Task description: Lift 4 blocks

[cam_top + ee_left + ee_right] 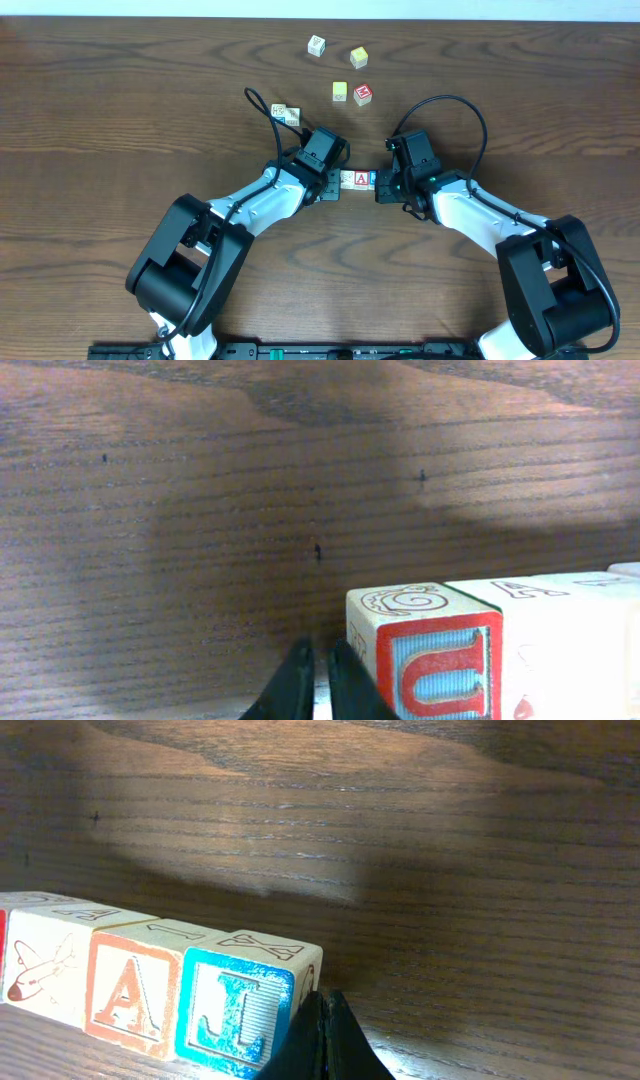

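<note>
Midway across the tabletop [120,90], the left pincer [333,184] and right pincer [379,186] are both closed on nothing, pressing endwise on the row of four blocks [355,179], from the red-framed C block [440,665] to the blue-lettered block [235,1010]. I'd squeeze evenly and raise both ends level together, or the middle cubes may buckle out. Open wood surrounds the row; the loose cubes [340,91] sit well apart, toward the far edge.

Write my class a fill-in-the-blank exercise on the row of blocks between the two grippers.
The end block by the right gripper has a ____ letter. Its neighbour shows a red letter ____. The left gripper sits by the C block, framed in ____. Both grippers are ____.
Missing words: blue; A; red; shut.
</note>
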